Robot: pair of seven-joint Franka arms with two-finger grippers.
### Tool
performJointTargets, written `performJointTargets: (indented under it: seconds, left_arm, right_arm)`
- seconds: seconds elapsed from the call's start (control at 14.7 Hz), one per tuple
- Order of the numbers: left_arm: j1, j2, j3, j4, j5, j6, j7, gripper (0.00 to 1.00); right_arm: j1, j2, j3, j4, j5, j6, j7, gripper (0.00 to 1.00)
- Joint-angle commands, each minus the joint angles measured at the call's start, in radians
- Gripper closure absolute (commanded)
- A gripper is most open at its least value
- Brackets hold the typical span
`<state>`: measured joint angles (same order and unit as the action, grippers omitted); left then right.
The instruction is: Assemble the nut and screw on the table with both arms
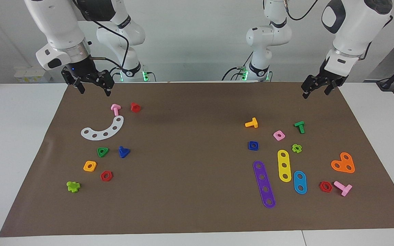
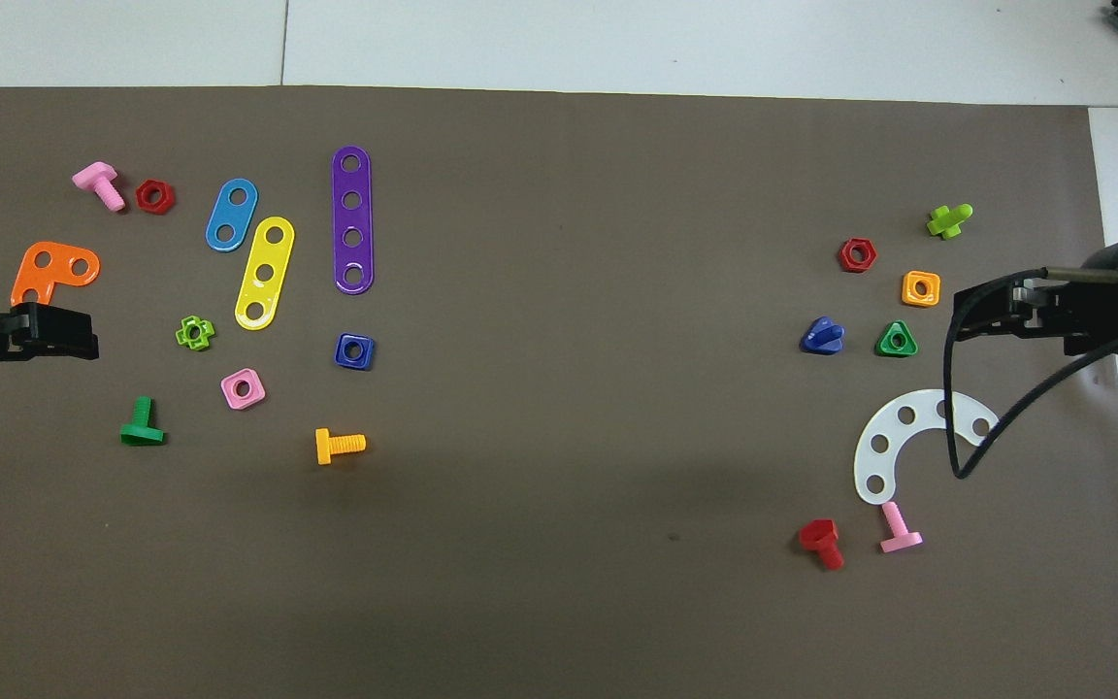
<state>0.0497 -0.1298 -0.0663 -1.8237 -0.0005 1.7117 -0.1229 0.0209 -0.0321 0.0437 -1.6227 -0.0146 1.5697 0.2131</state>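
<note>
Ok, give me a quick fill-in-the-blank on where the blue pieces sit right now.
The nut lies toward the ____ arm's end of the table.
The screw lies beside the green ____ nut.
The nut sits just nearer to the robots than the ____ strip.

Missing words: left; triangular; purple

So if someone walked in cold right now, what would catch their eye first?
Probably two scatters of bright toy parts on the brown sheet, one toward each arm's end. The blue nut lies toward the left arm's end beside a long purple strip; the blue screw lies toward the right arm's end beside a green triangular nut. The left gripper and right gripper hang empty over the sheet's edge.
</note>
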Motion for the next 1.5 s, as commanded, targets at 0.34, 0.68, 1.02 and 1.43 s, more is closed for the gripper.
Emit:
performJointTargets:
  seconds: [0.34,0.68,1.02,1.43]
  left_arm:
    - [0.009,-0.025,-0.003,-0.019,-0.016,-0.011,-0.006,0.0]
    - [0.009,-0.025,-0.003,-0.019,-0.016,-0.011,-0.006,0.0]
    - [0.009,-0.025,-0.003,-0.019,-0.016,-0.011,-0.006,0.0]
    - [0.009,-0.025,-0.003,-0.019,-0.016,-0.011,-0.006,0.0]
  right_arm:
    - [-0.009,-0.026,0.005,-0.029,0.018,0.013,0.011,0.0]
    - [-0.016,-0.025,0.005,-0.034,0.036,0.026,0.003,0.0]
    - [-0.024,-0.034,0.004,-0.135,0.036,0.146,-0.021,0.01]
    - [-0.024,0.011,0.002,-0.294,0.036,0.399,-0.046,0.02]
